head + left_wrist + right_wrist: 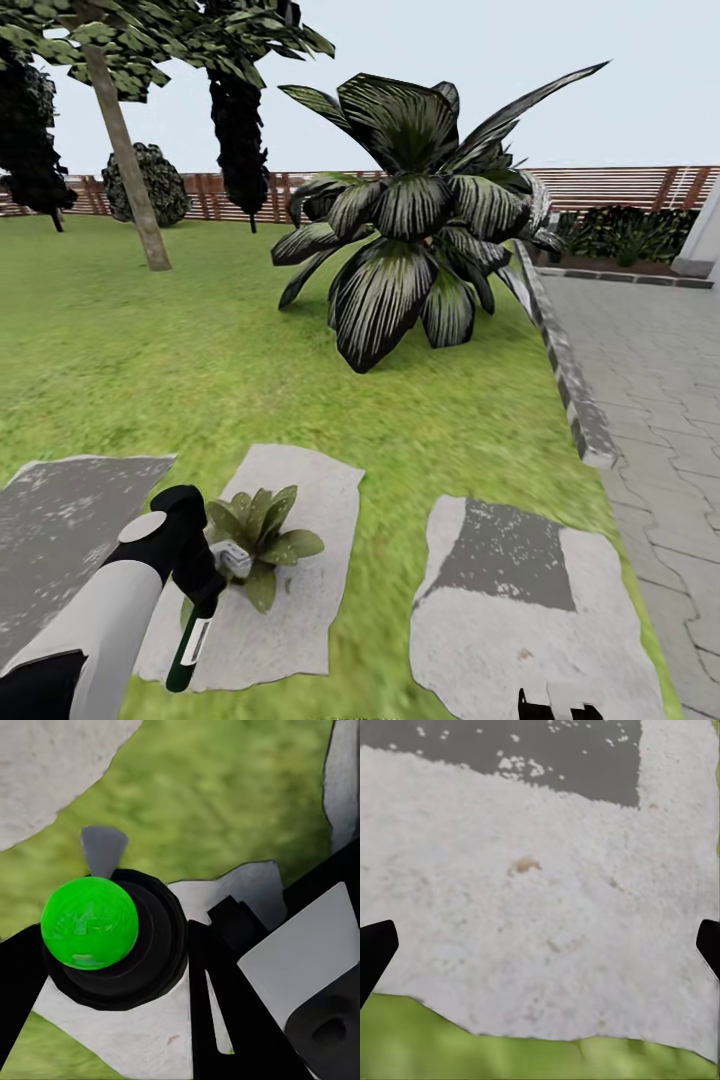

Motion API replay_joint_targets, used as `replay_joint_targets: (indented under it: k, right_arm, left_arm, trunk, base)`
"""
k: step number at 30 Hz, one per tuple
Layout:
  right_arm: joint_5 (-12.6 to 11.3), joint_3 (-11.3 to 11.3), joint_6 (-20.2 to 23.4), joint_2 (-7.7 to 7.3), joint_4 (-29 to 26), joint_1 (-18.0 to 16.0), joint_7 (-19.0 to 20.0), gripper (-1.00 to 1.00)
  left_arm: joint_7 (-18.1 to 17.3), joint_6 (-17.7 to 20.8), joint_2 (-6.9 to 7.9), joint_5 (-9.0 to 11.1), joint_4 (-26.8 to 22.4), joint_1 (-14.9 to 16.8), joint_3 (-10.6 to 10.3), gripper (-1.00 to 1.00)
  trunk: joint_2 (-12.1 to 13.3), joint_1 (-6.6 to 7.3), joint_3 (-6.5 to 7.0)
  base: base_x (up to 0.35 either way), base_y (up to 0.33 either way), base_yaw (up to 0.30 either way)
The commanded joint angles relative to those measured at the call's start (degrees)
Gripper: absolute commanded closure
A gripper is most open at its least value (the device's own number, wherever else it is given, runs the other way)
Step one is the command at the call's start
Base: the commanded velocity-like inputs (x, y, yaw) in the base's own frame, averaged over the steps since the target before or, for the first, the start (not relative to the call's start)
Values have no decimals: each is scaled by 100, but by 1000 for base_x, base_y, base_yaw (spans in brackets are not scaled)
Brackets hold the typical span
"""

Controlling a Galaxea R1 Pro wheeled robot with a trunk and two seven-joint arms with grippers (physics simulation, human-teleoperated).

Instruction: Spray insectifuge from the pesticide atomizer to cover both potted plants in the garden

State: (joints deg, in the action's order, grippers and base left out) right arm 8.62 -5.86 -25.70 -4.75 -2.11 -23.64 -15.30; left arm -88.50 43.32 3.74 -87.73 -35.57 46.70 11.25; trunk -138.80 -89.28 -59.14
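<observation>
One potted plant [258, 535], a low rosette of olive-green leaves, stands on a pale stepping stone [310, 480] in the lawn. My left gripper [203, 588] is right beside the plant's left side, shut on the pesticide atomizer [188, 640], a dark green bottle with a white label that hangs below the fingers. In the left wrist view the atomizer [90, 922] shows as a bright green round end inside a black ring, held in the left gripper [112, 967]. My right gripper [540, 952] is open over another stepping stone [540, 870]. The second potted plant is out of view.
A huge dark plant with striped leaves [420, 220] grows behind on the lawn. A tree trunk [130, 160] stands at the back left. A grey curb [570, 370] borders the paved patio [660, 380] on the right. A brown slatted fence [620, 185] closes the back.
</observation>
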Motion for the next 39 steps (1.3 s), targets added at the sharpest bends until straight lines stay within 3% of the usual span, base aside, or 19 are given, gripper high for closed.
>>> replay_joint_targets:
  k: [1, 10, 18, 23, 28, 31, 39]
  right_arm:
    - [60, -47, -14, 0, 2, -1, -14, -100]
    - [60, -47, -14, 0, 2, 0, -15, -100]
    - [60, -47, -14, 0, 1, 0, -9, -100]
    - [60, -47, -14, 0, 1, 0, -8, -100]
    - [60, -47, -14, 0, 0, -1, -11, -100]
    - [60, -47, -14, 4, 0, 0, -9, -100]
    - [60, -47, -14, 9, 4, -2, -3, -100]
  left_arm:
    - [-46, 62, -6, -60, -3, 6, 27, 100]
    - [50, 63, 26, -60, -3, -77, 31, 100]
    - [633, 73, 114, 19, 84, -99, 110, 100]
    - [785, 73, 60, 34, 93, -137, 431, 100]
    - [827, 72, 79, 35, 87, -259, 519, 100]
    - [1221, 72, 77, 45, 84, -371, 538, 100]
    - [1900, 49, 38, 451, 85, -651, 676, 100]
  trunk:
    - [-2, 2, -5]
    - [-2, 2, -5]
    - [-2, 2, -5]
    - [-2, 2, -5]
    - [-2, 2, -5]
    - [-2, 2, -5]
    - [-2, 2, -5]
  base:
    - [-71, -273, 277]
    - [-80, -273, 278]
    - [-19, -273, 278]
    - [116, -262, 97]
    - [246, -170, 16]
    - [185, -54, 179]
    - [21, -5, 267]
